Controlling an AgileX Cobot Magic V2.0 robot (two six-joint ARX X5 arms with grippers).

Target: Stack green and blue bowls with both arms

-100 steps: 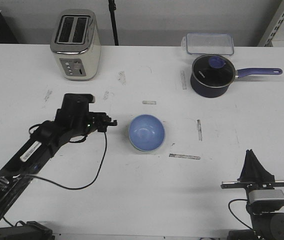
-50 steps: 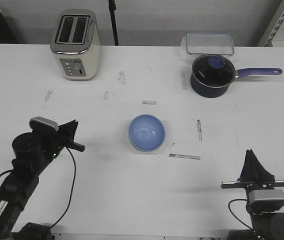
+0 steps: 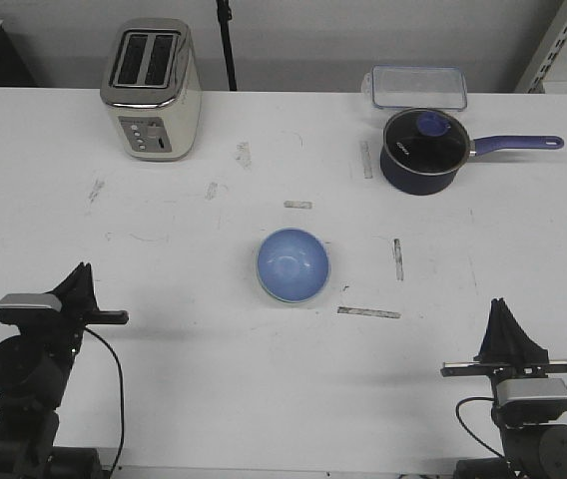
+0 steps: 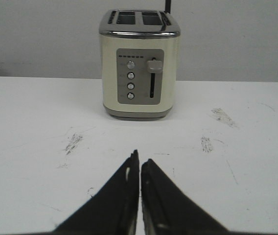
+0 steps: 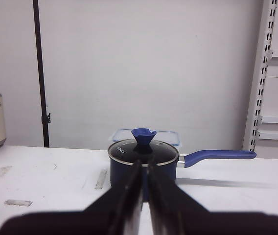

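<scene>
The blue bowl [image 3: 292,264] sits upright at the middle of the white table [image 3: 214,359], with a pale green rim just showing under its lower edge, so it appears nested in the green bowl; that one is otherwise hidden. Well to the near left of the blue bowl, the left gripper [image 3: 82,277] is still moving above the table near its front edge, its two black fingers [image 4: 121,196] pressed together with only a hairline slit between them, holding nothing and pointing at the cream toaster [image 4: 140,63]. Well to the near right of the blue bowl, the right gripper [image 3: 504,324] is likewise closed and empty, aimed toward the navy saucepan [image 5: 143,164] with its blue handle and the clear lidded container [image 3: 414,86] behind it.
</scene>
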